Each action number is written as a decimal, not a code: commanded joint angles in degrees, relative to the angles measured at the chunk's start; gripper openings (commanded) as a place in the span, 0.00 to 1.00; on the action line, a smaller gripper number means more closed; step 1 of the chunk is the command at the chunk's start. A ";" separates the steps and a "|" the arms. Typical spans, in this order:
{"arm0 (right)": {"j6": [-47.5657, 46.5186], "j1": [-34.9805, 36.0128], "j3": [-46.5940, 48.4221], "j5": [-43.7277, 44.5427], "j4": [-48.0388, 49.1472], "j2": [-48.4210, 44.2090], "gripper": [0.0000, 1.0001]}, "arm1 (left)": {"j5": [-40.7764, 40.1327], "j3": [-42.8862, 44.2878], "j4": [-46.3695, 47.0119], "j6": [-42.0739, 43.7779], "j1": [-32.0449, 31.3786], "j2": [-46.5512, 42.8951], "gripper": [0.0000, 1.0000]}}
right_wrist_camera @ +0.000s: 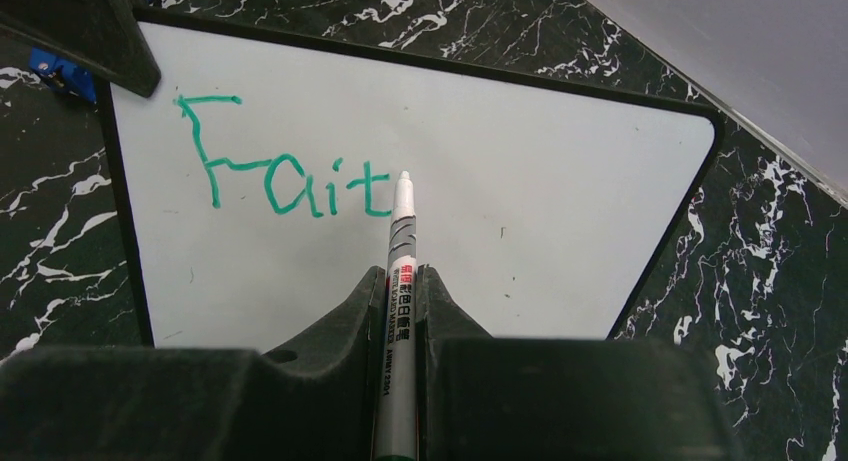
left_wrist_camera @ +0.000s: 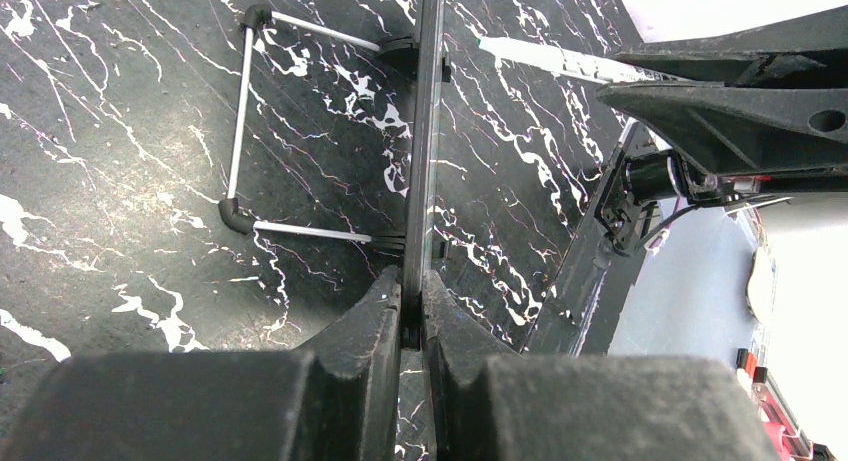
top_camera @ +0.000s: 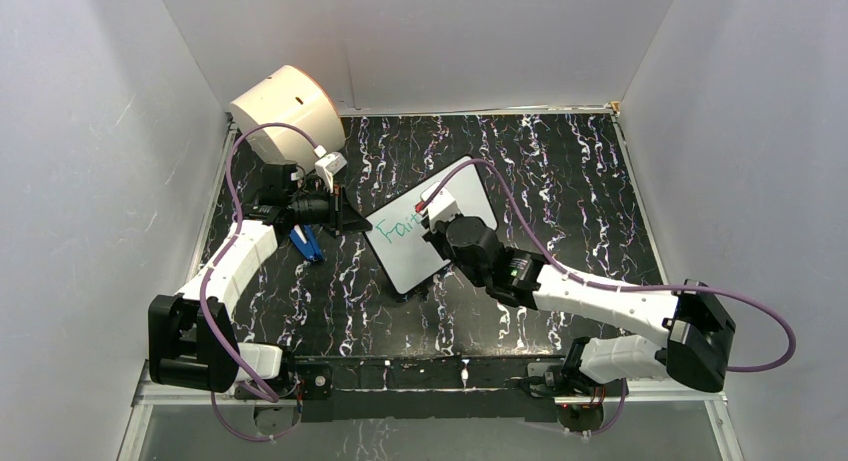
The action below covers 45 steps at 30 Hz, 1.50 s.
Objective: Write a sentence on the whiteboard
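Mid-word on the whiteboard point(right_wrist_camera: 520, 191).
My left gripper point(left_wrist_camera: 412, 293) clamps its edge, right gripper point(right_wrist_camera: 400, 281) clamps the marker point(right_wrist_camera: 402, 243); I'd keep strokes light.

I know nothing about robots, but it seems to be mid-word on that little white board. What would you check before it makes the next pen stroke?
1. Small black-framed glossy whiteboard steadied: the left gripper is shut on its edge. Ok.
2. Silver-barrelled marker secure: the right gripper is shut on it, barrel centred. Ok.
3. Tip position: just right of the green handwritten lettering, which reads "Fait". Ok.
4. Tip touching the board: cannot tell.
5. Room ahead: bare white surface to the right. Ok.
6. Sentence complete: only four letters. Not ok.
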 commanded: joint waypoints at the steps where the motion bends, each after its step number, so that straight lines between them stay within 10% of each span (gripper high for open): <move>1: -1.22 -0.94 0.67 -0.36 4.73 -0.78 0.00 | -6.70 -0.07 -3.65 2.13 0.30 1.27 0.00; 45: -0.17 -3.52 1.86 -4.13 1.79 3.35 0.00 | -6.92 0.02 -3.76 2.06 0.30 1.53 0.00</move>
